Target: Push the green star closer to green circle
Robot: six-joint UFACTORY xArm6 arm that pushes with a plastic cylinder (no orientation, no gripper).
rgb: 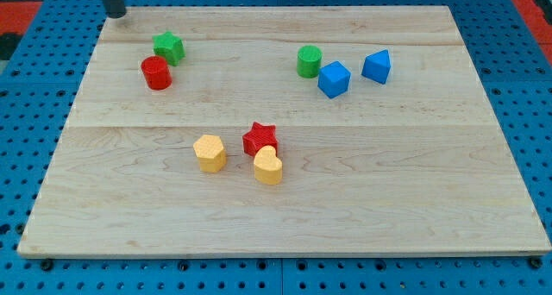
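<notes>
The green star [169, 47] sits at the upper left of the wooden board [285, 209], touching a red cylinder [156, 72] just below it. The green circle [309, 61] stands at the upper middle-right, well to the right of the star. My tip [115, 15] is at the board's top left corner, up and to the left of the green star, apart from it.
A blue cube [334, 78] touches the green circle's lower right, with a blue triangular block [377, 66] further right. Near the middle are a red star [260, 138], a yellow hexagon [210, 153] and a yellow heart [268, 166].
</notes>
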